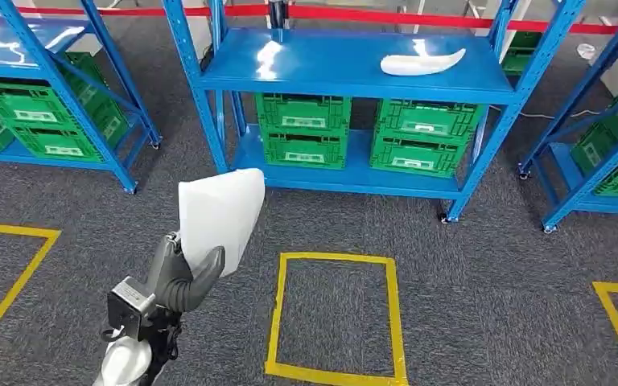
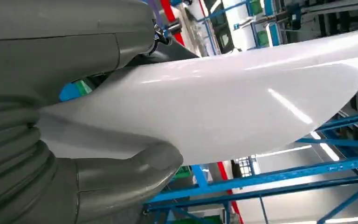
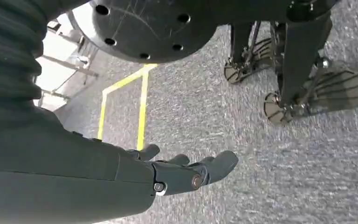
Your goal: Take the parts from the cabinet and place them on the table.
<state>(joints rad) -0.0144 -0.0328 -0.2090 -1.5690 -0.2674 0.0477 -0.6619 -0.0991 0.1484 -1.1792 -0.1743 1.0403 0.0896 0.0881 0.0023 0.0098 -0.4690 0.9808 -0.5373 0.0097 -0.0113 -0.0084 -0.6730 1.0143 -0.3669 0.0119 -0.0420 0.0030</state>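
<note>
Fingers [image 1: 179, 281] of left hand [image 1: 183, 277] wrapped tight round smooth curved white plastic part [image 1: 219, 211]; right hand [image 3: 186, 171] loose, holding nothing; best carried level and slow to table

A blue steel shelving rack [image 1: 354, 68] stood ahead, with a curved white plastic part [image 1: 422, 62] on the right of its upper shelf and green plastic crates [image 1: 304, 129] on the shelf below. A yellow tape square [image 1: 334, 315] lay on the grey carpet floor [image 1: 491, 281] before it. The robot's left hand [image 1: 181, 277], left of the square, held a large white curved panel [image 1: 219, 211] upright.
</note>
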